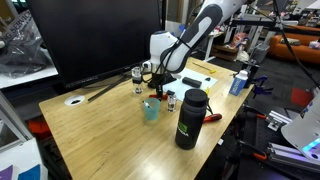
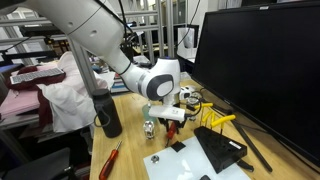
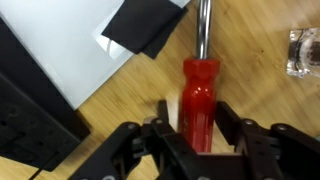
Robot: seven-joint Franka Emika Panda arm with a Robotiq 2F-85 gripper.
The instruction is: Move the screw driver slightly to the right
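Observation:
The screw driver (image 3: 199,100) has a red handle and a thin metal shaft that points up the wrist view. Its handle lies between the two black fingers of my gripper (image 3: 200,125), which are closing on both sides of it. In both exterior views the gripper (image 1: 156,86) (image 2: 170,112) hangs low over the wooden table with the red handle (image 2: 173,116) in it, close to the teal cup (image 1: 151,110). The tool rests on the wood.
A black bottle (image 1: 191,118) (image 2: 108,115) stands near the front edge, with a second red tool (image 1: 212,117) (image 2: 110,158) beside it. A small glass jar (image 1: 137,78) (image 3: 305,52), a yellow-and-black tool (image 2: 215,120), a black sheet (image 2: 220,150) and a monitor (image 1: 95,40) are close by.

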